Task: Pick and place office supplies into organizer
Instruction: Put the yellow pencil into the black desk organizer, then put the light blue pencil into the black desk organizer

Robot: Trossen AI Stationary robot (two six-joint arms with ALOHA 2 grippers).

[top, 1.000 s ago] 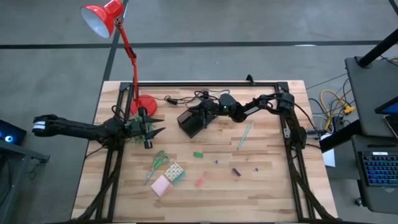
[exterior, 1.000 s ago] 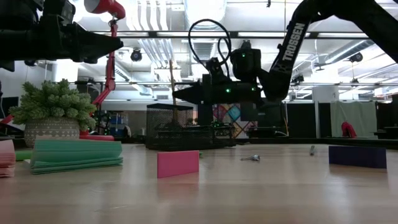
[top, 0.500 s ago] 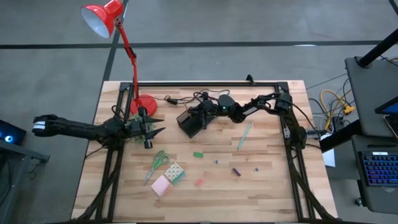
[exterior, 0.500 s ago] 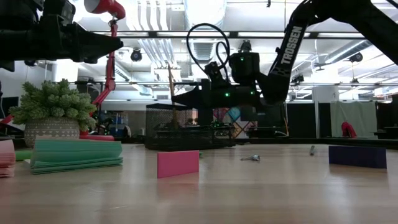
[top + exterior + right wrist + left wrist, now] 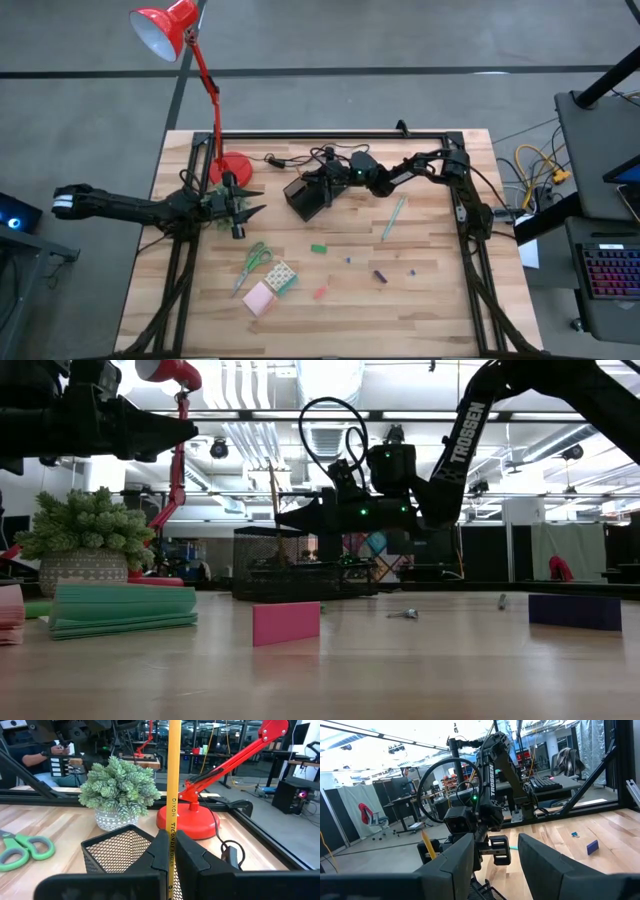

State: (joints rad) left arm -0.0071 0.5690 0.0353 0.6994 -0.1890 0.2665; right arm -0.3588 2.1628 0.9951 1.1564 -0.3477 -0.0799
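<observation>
- Desk [image 5: 420, 300]: pale wood planks, black frame rails along the back and both sides.
- Red desk lamp [image 5: 170, 30]: round base at the back left of the desk, shade reaching out past the back edge.
- Left arm: comes in from the left edge, stretched level over the left side. Left claw [image 5: 252, 203] hangs in the air just in front of the lamp base, fingers [image 5: 455, 865] spread apart, nothing between them.
- Right arm: folded along the back of the desk from the right rear corner. Right claw [image 5: 318, 180] sits directly above the organizer [image 5: 306, 197], closed on a yellow pencil [image 5: 173, 795] held upright, the lower end of the pencil at the mesh box.
- Organizer: black mesh box, back centre of the desk, close to the lamp base and a small potted plant [image 5: 120, 790].
- Green-handled scissors [image 5: 254, 263]: flat on the desk, front left, well apart from the organizer.
- Green-white patterned block [image 5: 281, 275] and pink sticky-note pad [image 5: 259, 298]: just beside each other, near the scissors' front end.
- Pale green pen [image 5: 393, 217]: lying slantwise, right of the organizer.
- Small pieces loose mid-desk: green [image 5: 318, 248], red [image 5: 321, 292], dark purple [image 5: 380, 276].
</observation>
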